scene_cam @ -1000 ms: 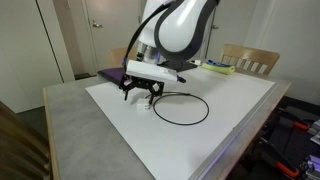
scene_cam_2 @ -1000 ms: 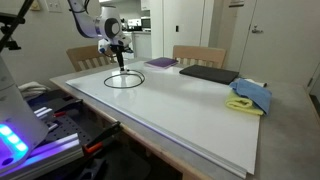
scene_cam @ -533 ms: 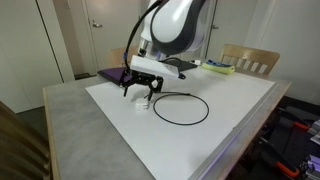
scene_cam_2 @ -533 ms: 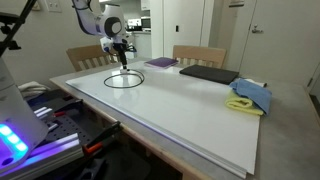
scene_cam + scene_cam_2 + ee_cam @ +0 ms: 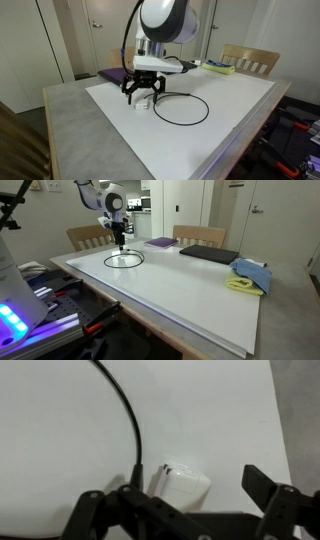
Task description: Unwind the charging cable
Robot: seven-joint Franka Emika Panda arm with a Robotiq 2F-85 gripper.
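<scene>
The charging cable [image 5: 207, 108] lies in one round black loop on the white table top [image 5: 230, 110], and its white plug block [image 5: 144, 106] sits at the loop's left end. My gripper [image 5: 143, 97] hangs open just above the plug block, holding nothing. In an exterior view the gripper [image 5: 121, 243] points down at the cable loop [image 5: 141, 260]. In the wrist view the plug block [image 5: 182, 485] rests on the table between my spread fingers, the gripper [image 5: 172, 500] straddles it, and the black cord [image 5: 128, 415] runs up and away to the left. The tiny connector does not show.
A purple book [image 5: 160, 243], a flat black pad [image 5: 208, 253] and a blue cloth [image 5: 252, 273] over a yellow one [image 5: 240, 285] lie along the table's far side. Wooden chairs [image 5: 250, 58] stand behind the table. The table edge [image 5: 65, 105] is close to the plug.
The arm's upper part has swung over and the gripper has turned above the plug block, staying at the same height. The cable loop has not moved.
</scene>
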